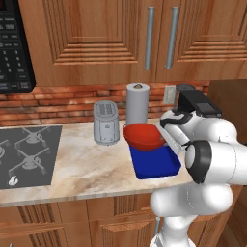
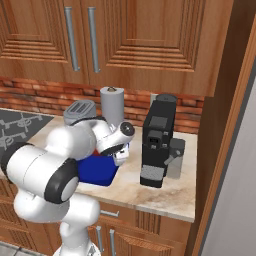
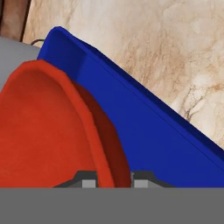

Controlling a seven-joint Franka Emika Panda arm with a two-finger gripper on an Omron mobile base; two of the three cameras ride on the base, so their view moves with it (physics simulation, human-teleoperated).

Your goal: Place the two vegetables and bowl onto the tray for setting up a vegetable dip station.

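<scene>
A: What is on the far wall?
B: Red brick [image 1: 62, 103] runs behind the marble counter [image 1: 91, 166], with wooden upper cabinets [image 1: 106, 34] above it, their doors fitted with long grey handles [image 1: 150, 37]. A white outlet [image 1: 169, 94] sits in the brick.

A: And on the counter?
B: A grey stovetop [image 1: 26, 154] at the left, with a black microwave [image 1: 14, 46] above it. A silver toaster [image 1: 106, 123] stands beside a paper towel roll [image 1: 137, 103], and a black coffee machine [image 2: 157, 145] stands farther right. Wooden drawers [image 1: 72, 226] lie below.
</scene>
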